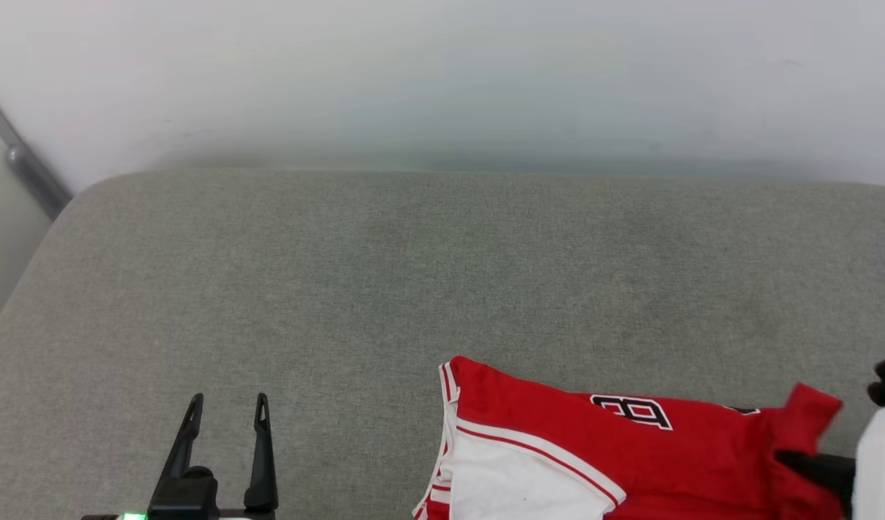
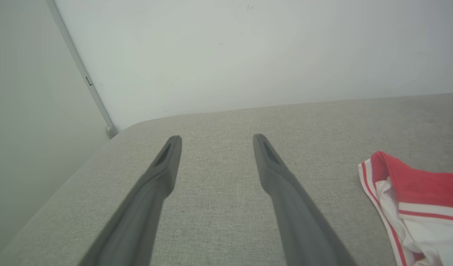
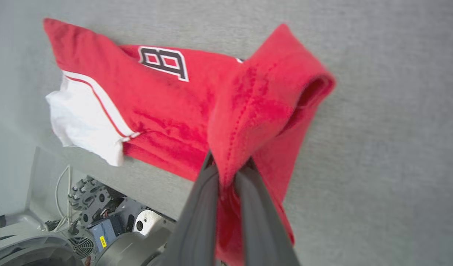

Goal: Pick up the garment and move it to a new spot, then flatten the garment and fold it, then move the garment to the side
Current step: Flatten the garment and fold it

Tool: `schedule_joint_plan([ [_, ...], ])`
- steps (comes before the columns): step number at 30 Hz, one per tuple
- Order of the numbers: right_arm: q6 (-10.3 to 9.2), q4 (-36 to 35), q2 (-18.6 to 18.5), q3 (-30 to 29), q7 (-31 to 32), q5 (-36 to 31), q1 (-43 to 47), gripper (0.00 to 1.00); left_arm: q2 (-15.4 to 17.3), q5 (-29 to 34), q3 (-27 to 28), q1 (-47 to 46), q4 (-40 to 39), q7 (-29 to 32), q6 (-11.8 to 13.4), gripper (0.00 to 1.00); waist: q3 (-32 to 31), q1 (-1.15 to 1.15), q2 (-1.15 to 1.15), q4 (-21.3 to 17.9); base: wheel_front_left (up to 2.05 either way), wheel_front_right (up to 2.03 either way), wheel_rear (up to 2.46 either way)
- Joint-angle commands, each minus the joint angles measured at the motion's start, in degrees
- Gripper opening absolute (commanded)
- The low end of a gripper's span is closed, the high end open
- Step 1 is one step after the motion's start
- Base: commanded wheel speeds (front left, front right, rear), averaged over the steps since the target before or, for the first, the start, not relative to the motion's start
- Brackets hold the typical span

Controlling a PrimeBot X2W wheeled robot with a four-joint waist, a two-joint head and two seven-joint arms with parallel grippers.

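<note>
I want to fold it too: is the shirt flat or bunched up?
Mostly flat: the shirt is folded into a strip, its red corner pinched in the right hand.

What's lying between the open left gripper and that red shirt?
Nothing. In the head view, bare grey cushion runs from the left gripper to the shirt; the left wrist view agrees.

Soft red cloth garment (image 1: 630, 448), matt grey woven cushion (image 1: 413, 289), matt dark left hand (image 2: 216, 136)

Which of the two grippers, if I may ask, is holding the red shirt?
The right gripper, shut on a fold of the garment; the left gripper stands open and empty.
</note>
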Motion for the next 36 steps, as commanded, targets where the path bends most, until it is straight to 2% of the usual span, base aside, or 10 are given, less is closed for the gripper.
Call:
schedule_joint_plan([
  [1,-0.01,-1.84,0.54,0.02,0.36,0.53,-0.10,0.00,-0.38,0.04,0.27,0.64,-0.01,-0.13,-0.12,1.00,-0.01,0.00,0.00,0.03,0.00,0.00,0.00],
  [4,-0.01,-8.86,3.21,0.76,2.25,1.73,-1.17,0.00,-0.65,0.36,0.38,0.04,-0.05,-0.13,-0.81,1.00,0.45,0.00,0.00,0.32,0.00,0.00,0.00],
  [8,-0.01,-15.37,6.10,4.33,5.84,-0.53,-4.58,0.00,-1.03,0.62,0.68,-1.64,0.16,-0.13,-1.58,1.00,1.66,0.00,0.00,0.73,0.00,0.00,0.00],
  [13,0.00,-16.34,11.25,11.53,8.84,-5.57,-12.20,0.00,-1.49,1.04,0.74,-3.46,0.42,-0.13,-2.15,1.00,3.40,0.00,0.00,1.26,0.00,0.00,0.00],
  [18,-0.01,-11.49,16.42,22.07,9.50,-12.20,-21.64,0.00,-1.94,1.02,1.19,-4.98,0.69,-0.13,-2.59,1.00,5.13,0.00,0.00,1.42,0.00,0.00,0.00],
  [23,-0.01,-1.91,20.78,31.44,7.50,-15.95,-28.84,0.00,-2.29,1.27,1.14,-6.30,1.01,-0.13,-3.08,1.00,6.35,0.00,0.00,1.98,0.00,0.00,0.00],
  [29,-0.01,9.60,23.54,39.61,3.90,-17.90,-32.94,0.00,-2.78,1.24,1.04,-7.49,1.41,-0.13,-3.38,1.00,7.50,0.00,0.00,2.78,0.00,0.00,0.00],
  [34,-0.02,14.28,23.73,44.56,0.20,-16.47,-33.58,0.02,-3.13,1.14,1.64,-7.05,1.89,-0.14,-3.44,1.00,6.96,0.00,0.00,2.63,0.00,0.00,0.00],
  [35,-0.02,14.34,23.34,45.15,-0.99,-16.23,-34.12,0.35,-3.18,1.16,1.77,-6.69,2.04,-0.13,-3.49,1.00,6.54,0.00,0.00,2.48,0.00,0.00,0.00],
  [36,-0.02,14.07,22.87,45.65,-2.27,-15.98,-34.66,1.00,-3.18,1.18,1.94,-6.24,2.21,-0.13,-3.50,1.00,5.99,0.00,0.00,2.26,0.00,0.00,0.00],
])
